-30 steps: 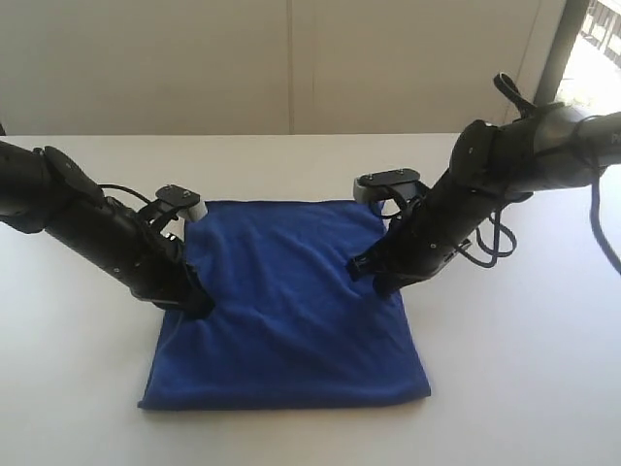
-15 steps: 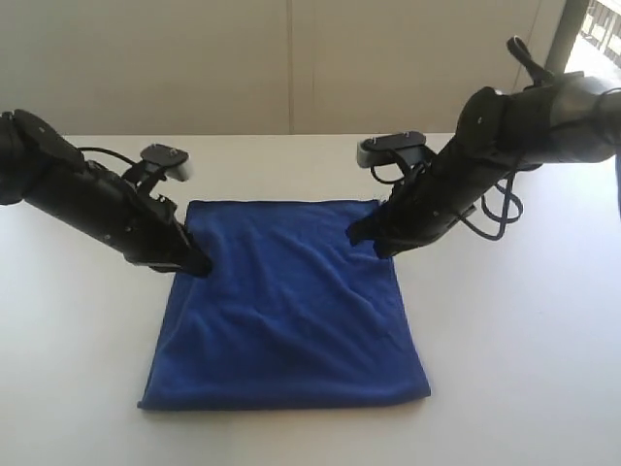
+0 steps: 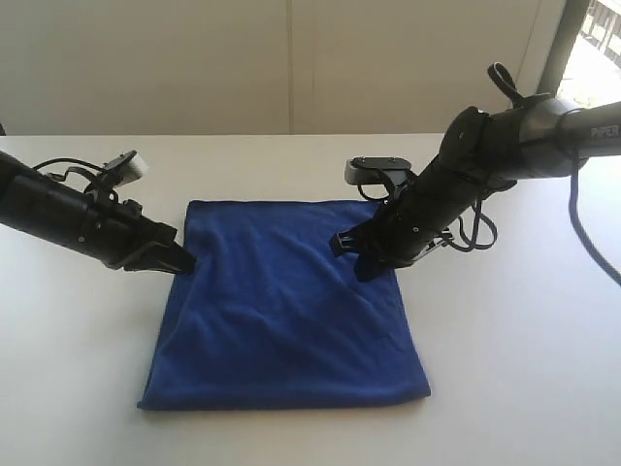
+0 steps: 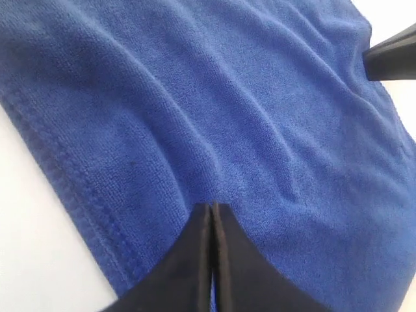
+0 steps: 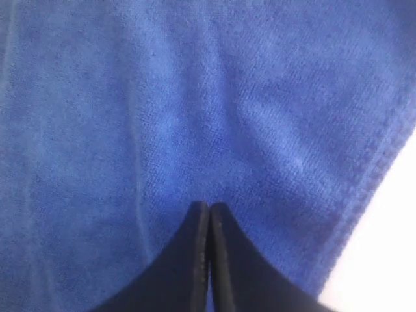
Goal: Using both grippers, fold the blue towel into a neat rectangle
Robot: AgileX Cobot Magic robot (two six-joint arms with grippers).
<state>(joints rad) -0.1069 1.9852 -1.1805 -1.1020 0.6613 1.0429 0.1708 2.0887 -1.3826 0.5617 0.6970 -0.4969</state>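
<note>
One blue towel [image 3: 281,320] was seen whole only from outside; its stitched hem [image 4: 71,195] was shown by wrist views, where two tools, left gripper [image 4: 212,208] and right gripper [image 5: 209,207], were clenched.

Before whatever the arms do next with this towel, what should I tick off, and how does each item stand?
1. Left gripper shut, no cloth caught in it: ok.
2. Right gripper shut, nothing pinched: ok.
3. Blue towel lying flat on the table, only soft wrinkles: ok.
4. Both grippers over the towel, near its side edges: ok.
5. Grippers pressing the cloth or clear of it: cannot tell.
</note>
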